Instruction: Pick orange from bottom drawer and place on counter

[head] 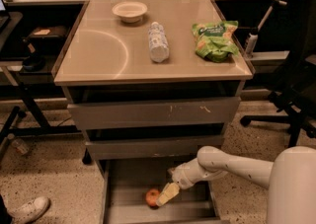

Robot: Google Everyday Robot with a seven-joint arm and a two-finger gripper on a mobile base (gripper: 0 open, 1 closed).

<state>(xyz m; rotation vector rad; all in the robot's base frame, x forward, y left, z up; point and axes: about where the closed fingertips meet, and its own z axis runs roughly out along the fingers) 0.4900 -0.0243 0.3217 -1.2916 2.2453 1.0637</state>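
The bottom drawer (pixel 129 181) stands pulled out, and its floor is bare toward the far side wall and the back. The two shallower drawer fronts overhang its rear, so only its front half is open from above. The gripper (pixel 167 194) reaches in from the drawer's arm side, low over the floor near the front wall. The orange (pixel 152 197) lies on the drawer floor at centre front, right against the gripper. I cannot tell whether the gripper holds it. Above the drawer, the counter (pixel 98 55) carries a bowl (pixel 129 11), a bottle (pixel 158 42) and a green bag (pixel 216 39).

White arm (pixel 237 163); cream gripper (pixel 167 194) in drawer (pixel 129 181)
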